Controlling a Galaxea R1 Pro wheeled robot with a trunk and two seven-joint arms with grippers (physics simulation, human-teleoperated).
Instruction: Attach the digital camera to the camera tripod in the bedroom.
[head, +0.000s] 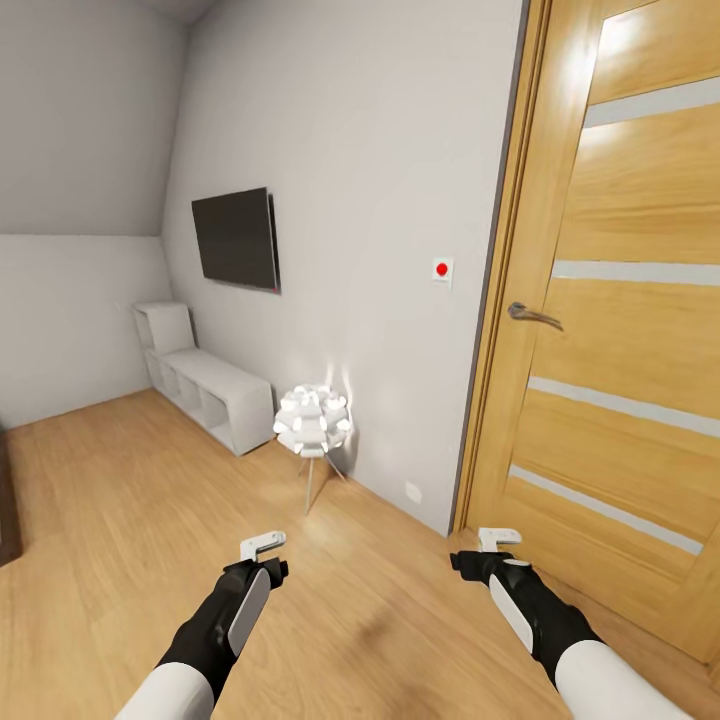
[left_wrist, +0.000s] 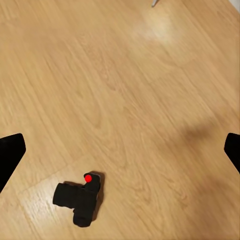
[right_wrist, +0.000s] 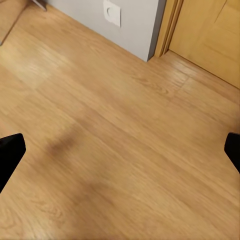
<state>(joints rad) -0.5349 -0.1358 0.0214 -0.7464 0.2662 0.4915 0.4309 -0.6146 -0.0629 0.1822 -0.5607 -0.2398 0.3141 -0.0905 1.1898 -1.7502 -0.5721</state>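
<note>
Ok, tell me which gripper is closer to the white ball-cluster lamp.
Left. The left gripper sits just short of the lamp, slightly to its left; the right gripper is farther off, by the door.

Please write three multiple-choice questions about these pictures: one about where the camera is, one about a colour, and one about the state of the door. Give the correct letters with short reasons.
1. Where does the digital camera lie?
A. on the wood floor
B. on the white shelf
C. in the left gripper

2. What colour is the dot on the wall switch beside the door?
A. green
B. red
C. blue

3. How is the wooden door?
A. wide open
B. removed
C. closed

Answers:
1 A: the left wrist view shows the digital camera lying on the wood floor, apart from the fingers.
2 B: the wall switch bears a red dot.
3 C: the wooden door sits shut in its frame.
</note>
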